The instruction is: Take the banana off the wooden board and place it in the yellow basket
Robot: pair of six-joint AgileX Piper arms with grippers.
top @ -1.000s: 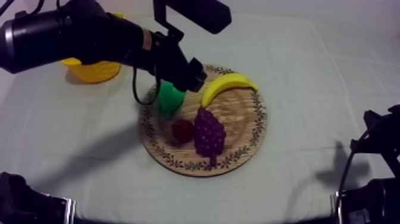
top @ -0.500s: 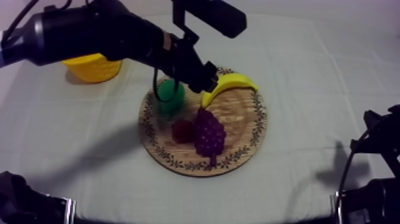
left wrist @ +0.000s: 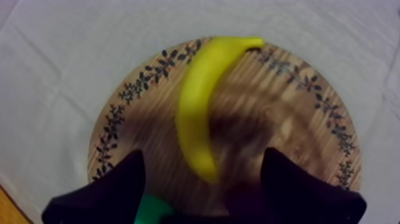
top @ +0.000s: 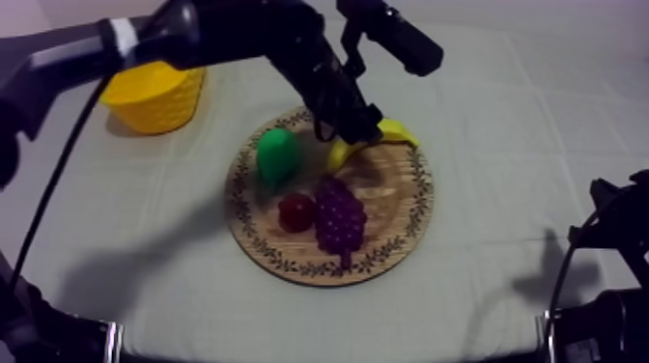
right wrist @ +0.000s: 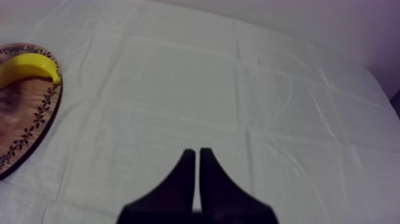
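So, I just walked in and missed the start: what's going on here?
The left gripper is open above the banana on the board, a finger at each side of its end, not gripping yet. The pear, grapes and small red fruit lie there too. The basket stands apart. The right gripper is shut over bare cloth.

Dim, soft light lies over the table (top: pixel 502 125), with a violet cast toward the top view's 11 and 1 o'clock corners. The left arm (top: pixel 222 24) throws a broad, soft-edged shadow on the table at 8 o'clock from the wooden board (top: pixel 391 198). A fainter shadow lies at 4 o'clock. Under the left pincer (left wrist: pixel 202 154) a dark shadow covers the board beside the banana (left wrist: pixel 199 101).
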